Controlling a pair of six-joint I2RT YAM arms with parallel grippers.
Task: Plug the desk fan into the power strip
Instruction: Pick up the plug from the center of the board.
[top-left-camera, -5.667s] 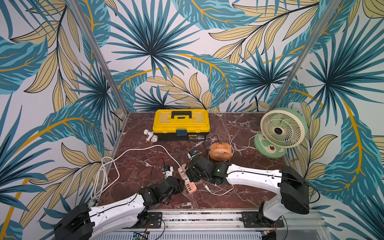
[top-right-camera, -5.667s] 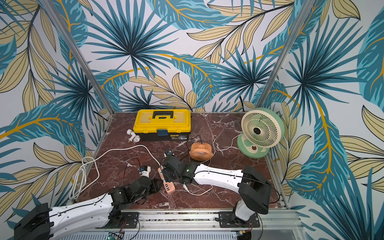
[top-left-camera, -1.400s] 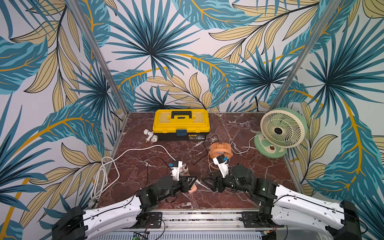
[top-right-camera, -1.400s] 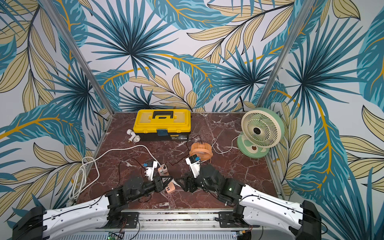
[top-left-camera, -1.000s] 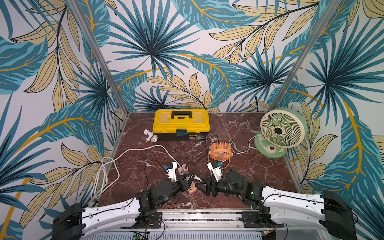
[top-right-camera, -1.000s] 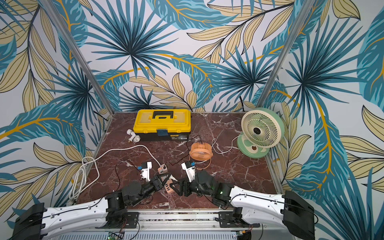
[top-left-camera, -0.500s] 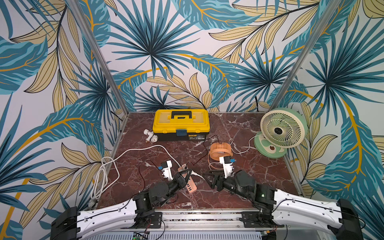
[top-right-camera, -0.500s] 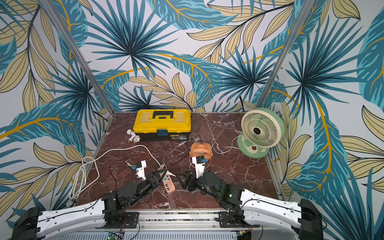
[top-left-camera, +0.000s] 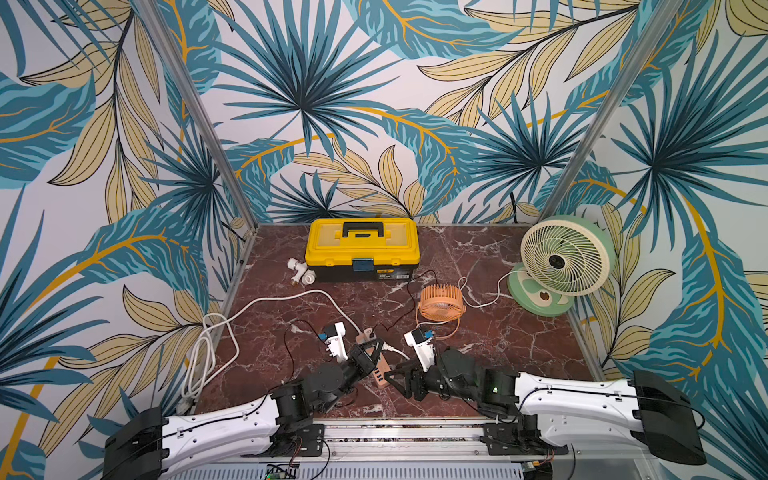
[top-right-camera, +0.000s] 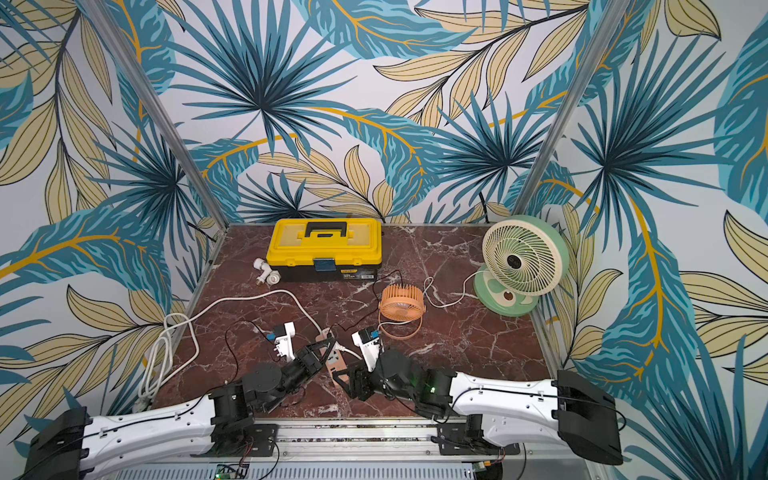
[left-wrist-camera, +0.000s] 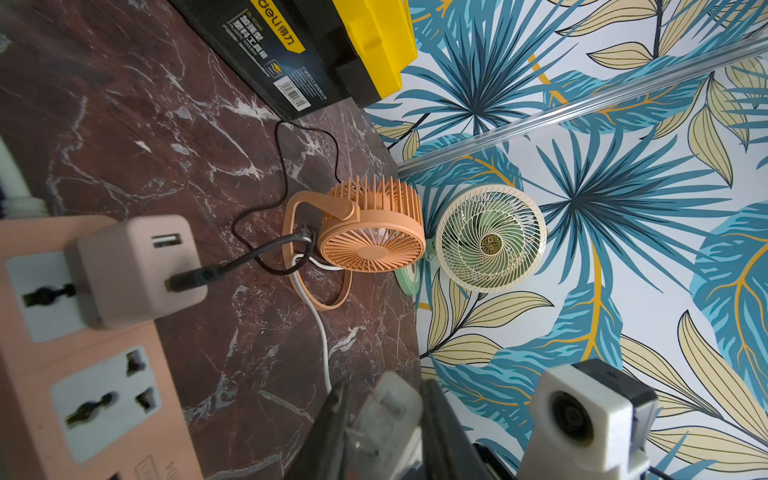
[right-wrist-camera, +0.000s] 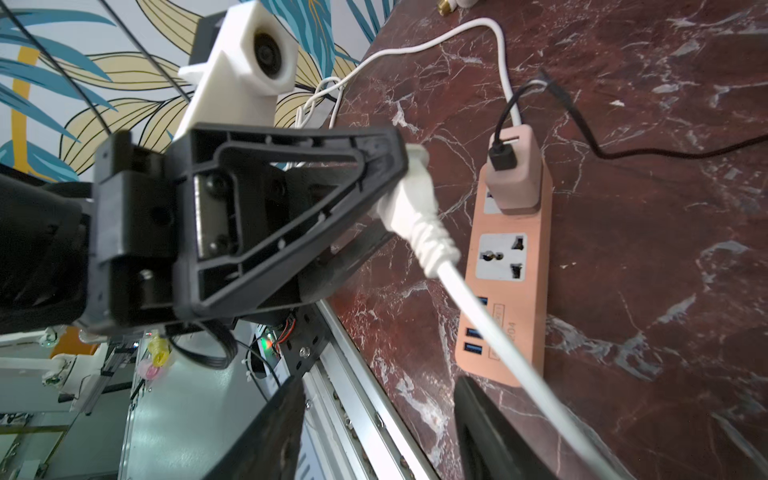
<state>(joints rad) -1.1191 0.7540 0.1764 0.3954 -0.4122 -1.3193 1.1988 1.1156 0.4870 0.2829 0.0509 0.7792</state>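
- Grip: left gripper (left-wrist-camera: 384, 432) is closed on the white plug (right-wrist-camera: 409, 195), pinching its body between the two black fingers, and the plug is clear of the table
- Other side: right gripper (right-wrist-camera: 378, 386) has its jaws well apart with nothing clamped; the thin white cord (right-wrist-camera: 490, 328) trails from the plug past one of its fingers
- Target: power strip (right-wrist-camera: 534, 291) lies flat just under and slightly ahead of the left gripper's tips
- Axis: the strip runs lengthwise away from both grippers toward the far wall, a little skewed, with its USB end closest to the right gripper
- Sockets: the one farthest from the grippers holds a pink adapter (right-wrist-camera: 513, 178) with a black cable (it seems to feed the small orange fan (top-left-camera: 440, 301)); the free socket (right-wrist-camera: 500, 255) is the one nearest the held plug
- Key relation: the plug lies at a slant across the strip, cord end toward the right gripper, so its prongs appear to point across the strip, not into the socket face; I judge it needs tipping before any push. The left arm is nearer and is the one holding the plug
- Source: desk fan (top-left-camera: 559, 259), green base and cream grille, stands well beyond the right gripper
- Surface: dark red veined marble, looks smooth; the strip may slide under a push
- Room: leaf-print walls, metal posts, yellow toolbox (top-left-camera: 361, 245) far beyond both grippers
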